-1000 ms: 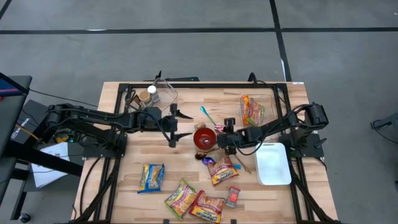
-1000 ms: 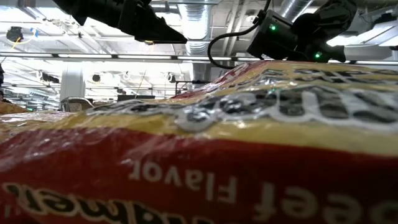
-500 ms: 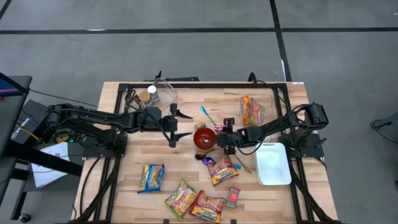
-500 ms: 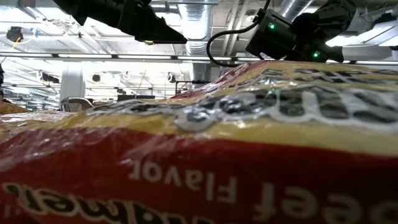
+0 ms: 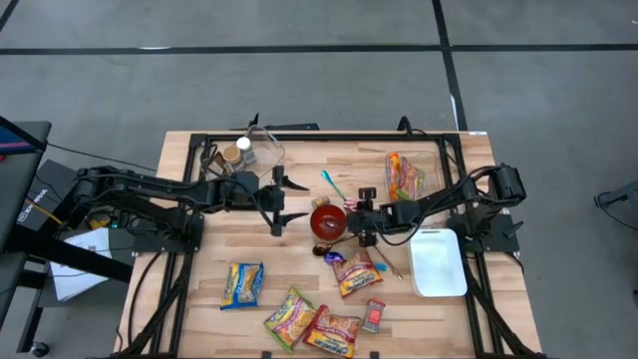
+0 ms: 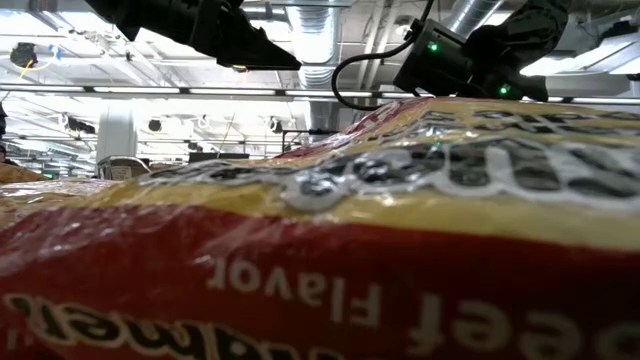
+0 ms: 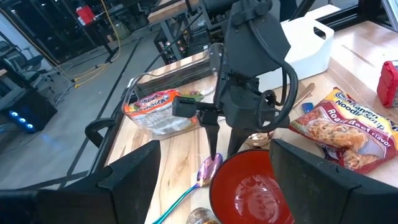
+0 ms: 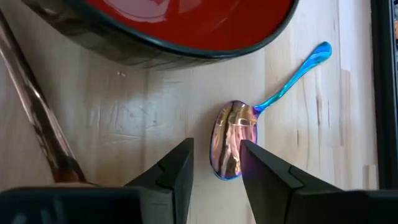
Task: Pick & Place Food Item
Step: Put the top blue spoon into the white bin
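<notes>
Right tool [image 8: 214, 163] shifted slightly toward red bowl [image 5: 328, 221], fingers narrow over iridescent spoon [image 8: 231, 146]; handle points away diagonally.

1. Both arms are matte black, built of boxy jointed segments; black cables loop alongside them.
2. The right arm's wrist [image 6: 445, 55] carries small green indicator lights; its jaws are dark, wedge-shaped and smooth.

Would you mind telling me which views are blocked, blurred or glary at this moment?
Low view: a noodle packet right at the lens fills most of it, its lettering soft, and bright ceiling lights show above. Right wrist view: the iridescent spoon shows glare on its bowl, and the red bowl carries white reflections. High view: evenly lit, unobstructed.
</notes>
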Available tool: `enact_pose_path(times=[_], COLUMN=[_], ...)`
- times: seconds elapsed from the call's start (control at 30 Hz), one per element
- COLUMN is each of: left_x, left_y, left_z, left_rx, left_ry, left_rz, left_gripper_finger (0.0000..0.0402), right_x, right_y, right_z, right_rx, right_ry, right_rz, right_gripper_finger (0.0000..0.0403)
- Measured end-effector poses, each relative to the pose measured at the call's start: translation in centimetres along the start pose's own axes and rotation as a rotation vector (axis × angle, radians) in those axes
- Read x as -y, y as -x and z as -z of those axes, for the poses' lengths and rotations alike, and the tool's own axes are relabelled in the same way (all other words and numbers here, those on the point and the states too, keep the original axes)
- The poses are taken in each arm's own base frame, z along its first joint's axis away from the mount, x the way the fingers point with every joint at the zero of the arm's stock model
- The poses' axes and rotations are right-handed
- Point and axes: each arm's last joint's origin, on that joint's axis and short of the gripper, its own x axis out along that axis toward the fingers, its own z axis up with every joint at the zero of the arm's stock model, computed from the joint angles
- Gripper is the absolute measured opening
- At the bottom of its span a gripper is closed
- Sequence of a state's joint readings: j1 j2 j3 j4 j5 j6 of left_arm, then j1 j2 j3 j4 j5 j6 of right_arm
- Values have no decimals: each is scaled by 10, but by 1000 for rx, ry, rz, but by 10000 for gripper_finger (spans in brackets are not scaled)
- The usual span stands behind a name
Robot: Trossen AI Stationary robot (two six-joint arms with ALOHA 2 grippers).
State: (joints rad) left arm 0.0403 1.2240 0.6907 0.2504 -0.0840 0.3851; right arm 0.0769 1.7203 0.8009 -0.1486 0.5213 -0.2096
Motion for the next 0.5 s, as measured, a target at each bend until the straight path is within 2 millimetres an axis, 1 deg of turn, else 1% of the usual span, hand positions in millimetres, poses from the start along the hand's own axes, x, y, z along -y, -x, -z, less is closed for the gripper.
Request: enact_pose_path(times=[0.23,0.5], left_x=[0,0], left_y=[0,0], left_z=[0,0], left_rx=[1,1], left_ry=[0,0], left_rz=[2,2], left_gripper_finger=[296,296], right_x=[0,-5], right_y=[-1,-9], right_z=[0,2], right_rx=[4,-19], right_ry=[-3,1], right_rz=[4,9], right_gripper_finger=[123,123])
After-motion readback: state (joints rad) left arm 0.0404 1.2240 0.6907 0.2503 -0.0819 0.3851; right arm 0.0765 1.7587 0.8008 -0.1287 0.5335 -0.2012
